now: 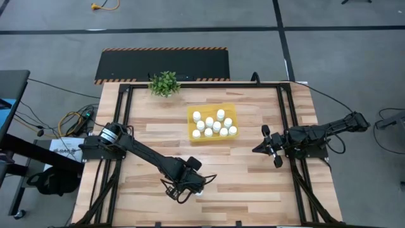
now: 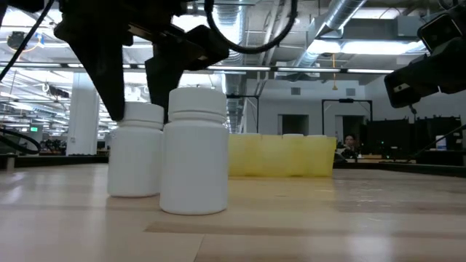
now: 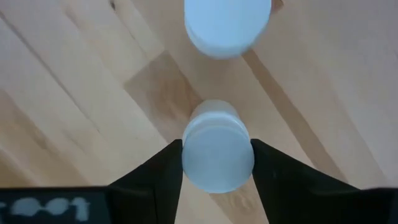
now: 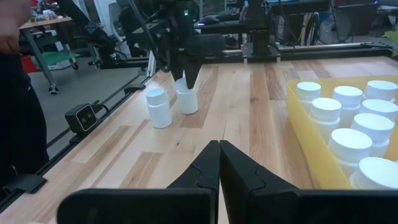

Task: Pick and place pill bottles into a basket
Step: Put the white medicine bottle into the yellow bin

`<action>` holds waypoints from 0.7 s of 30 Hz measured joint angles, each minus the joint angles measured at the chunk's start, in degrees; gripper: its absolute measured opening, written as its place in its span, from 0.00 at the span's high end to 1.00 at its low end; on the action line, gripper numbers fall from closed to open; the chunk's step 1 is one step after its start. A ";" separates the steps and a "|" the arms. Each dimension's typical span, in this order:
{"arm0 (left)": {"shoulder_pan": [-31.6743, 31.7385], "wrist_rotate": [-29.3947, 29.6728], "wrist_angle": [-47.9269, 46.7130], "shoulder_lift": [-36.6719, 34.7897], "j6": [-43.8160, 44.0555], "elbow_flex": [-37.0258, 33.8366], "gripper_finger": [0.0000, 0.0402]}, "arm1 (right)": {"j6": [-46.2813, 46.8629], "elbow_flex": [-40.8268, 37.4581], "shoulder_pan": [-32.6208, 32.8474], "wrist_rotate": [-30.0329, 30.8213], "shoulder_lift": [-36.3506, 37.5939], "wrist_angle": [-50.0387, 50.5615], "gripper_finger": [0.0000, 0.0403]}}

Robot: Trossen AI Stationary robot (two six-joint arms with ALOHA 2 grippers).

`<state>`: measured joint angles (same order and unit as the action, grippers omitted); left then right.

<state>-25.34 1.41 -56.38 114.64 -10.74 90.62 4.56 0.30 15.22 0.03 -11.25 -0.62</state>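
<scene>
Two white pill bottles stand upright on their bases near the table's front edge. My left gripper (image 3: 217, 171) points straight down and is shut on the farther bottle (image 2: 136, 153), seen from above as a round cap (image 3: 217, 155). The free bottle (image 2: 194, 153) stands just beside it, toward the near edge (image 3: 227, 25). The yellow basket (image 1: 192, 134) sits at mid-table, with several bottles (image 1: 214, 123) inside. My right gripper (image 4: 219, 155) is shut with nothing in it, hovering at the table's right side (image 1: 258, 149). My left gripper pinches the bottle between its two fingers, at opposite sides of the cap (image 3: 190, 155). The fingers (image 3: 163, 180) come from above, pointing down. The bottle stands upright, its base on the table (image 4: 186, 109).
A small green potted plant (image 1: 164, 83) stands at the far edge, left of the basket. Bare wood lies between the two bottles and the basket (image 4: 298, 106). A small camera block (image 4: 81, 117) sits at the near edge.
</scene>
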 joint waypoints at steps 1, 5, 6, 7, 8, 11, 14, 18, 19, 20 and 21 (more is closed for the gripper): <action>0.00 0.26 -0.65 -0.27 0.00 -0.01 0.59 | 0.00 0.00 0.00 0.00 0.00 0.00 1.00; 0.28 0.85 -2.23 -2.12 0.02 -0.01 0.60 | 0.00 0.01 0.02 0.01 0.00 -0.02 1.00; 0.32 0.87 -2.78 -2.58 0.02 -0.01 0.61 | 0.00 0.00 0.00 0.02 0.00 -0.02 1.00; 0.53 0.88 -3.32 -3.09 0.02 -0.03 0.62 | 0.00 0.00 0.00 0.00 0.00 -0.02 1.00; 0.64 0.97 -3.65 -3.70 0.02 -0.03 0.62 | -0.01 0.02 0.01 0.01 0.02 -0.02 1.00; 1.21 2.25 -4.55 -5.77 0.02 -0.03 0.61 | 0.00 0.00 0.00 0.00 0.01 -0.02 1.00; 2.11 3.49 -5.27 -7.76 0.02 -0.03 0.59 | 0.00 0.02 0.01 0.00 0.01 -0.02 1.00; 4.04 3.91 -5.88 -10.20 0.02 -0.03 0.60 | 0.00 0.02 0.00 0.02 0.02 -0.02 1.00; 4.68 3.92 -5.88 -10.66 0.02 -0.03 0.60 | 0.00 0.02 0.02 0.02 0.00 -0.02 1.00; 5.41 3.91 -5.92 -11.10 0.02 -0.01 0.60 | -0.01 0.02 0.00 0.01 0.00 -0.02 1.00; 6.25 3.91 -6.16 -11.44 0.01 0.23 0.61 | -0.01 0.02 0.02 0.00 0.02 -0.02 1.00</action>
<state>-19.10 5.32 -62.54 103.20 -10.73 90.85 4.55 0.32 15.25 0.03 -11.22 -0.64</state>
